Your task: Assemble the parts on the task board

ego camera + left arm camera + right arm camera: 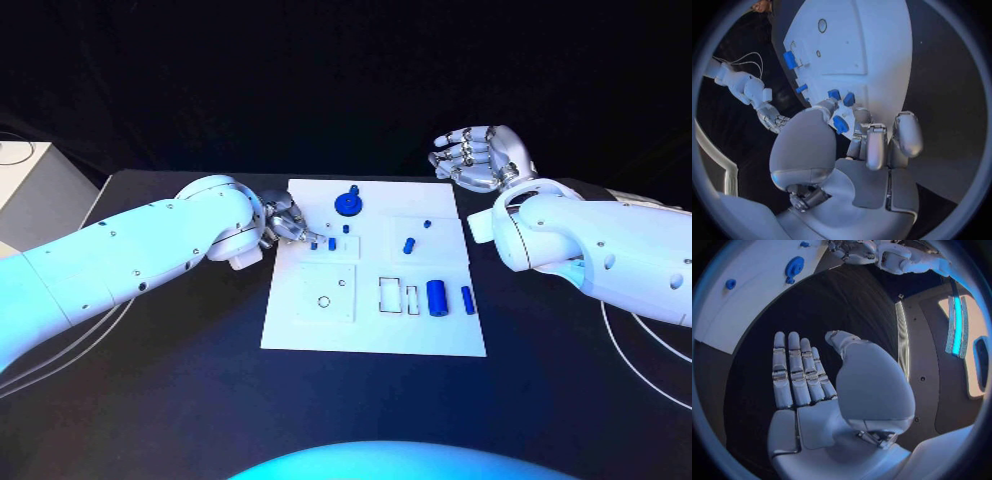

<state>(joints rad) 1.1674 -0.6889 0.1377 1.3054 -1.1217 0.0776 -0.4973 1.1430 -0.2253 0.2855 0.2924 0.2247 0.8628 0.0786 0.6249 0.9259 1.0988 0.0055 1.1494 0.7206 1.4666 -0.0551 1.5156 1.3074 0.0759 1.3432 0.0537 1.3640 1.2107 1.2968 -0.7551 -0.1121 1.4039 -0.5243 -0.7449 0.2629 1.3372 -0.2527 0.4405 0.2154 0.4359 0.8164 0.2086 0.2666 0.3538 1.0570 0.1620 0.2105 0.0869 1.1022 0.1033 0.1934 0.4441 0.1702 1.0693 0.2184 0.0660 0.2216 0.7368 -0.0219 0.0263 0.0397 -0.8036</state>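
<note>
The white task board (375, 320) lies in the middle of the black table. My left hand (289, 222) is low over the board's left edge, and its thumb and a finger hover just above a small blue part (840, 124), holding nothing. Two more small blue parts (834, 94) (849, 98) stand just beyond its fingertips. A blue round knob (348, 203) sits near the board's far edge. Two blue cylinders (436, 296) (467, 298) lie at the right, beside empty slots. My right hand (476, 155) is raised beyond the board's far right corner, fingers straight, holding nothing.
A small blue peg (427, 223) and a short blue cylinder (410, 243) rest on the board's right half. A white box (29, 190) stands off the table's far left corner. Thin cables (649, 350) trail over the table at the right.
</note>
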